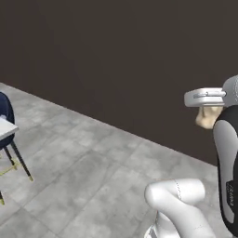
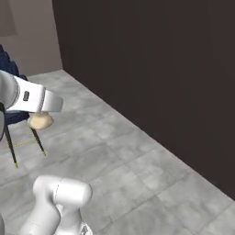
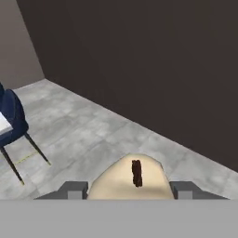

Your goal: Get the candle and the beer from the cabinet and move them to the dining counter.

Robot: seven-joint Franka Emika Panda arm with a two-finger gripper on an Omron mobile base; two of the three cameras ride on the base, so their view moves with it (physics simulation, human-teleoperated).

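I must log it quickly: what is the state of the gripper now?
Gripper: closed on the small pale cream-beige candle with a dark wick, carried above the grey tiled floor.

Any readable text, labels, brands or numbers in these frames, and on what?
No readable text anywhere.
Arm link: a small dark label, too small to read.
Arm link: faint marking, too blurred to read.
Candle in the gripper: plain, no label.
Chair, floor, wall: no writing.
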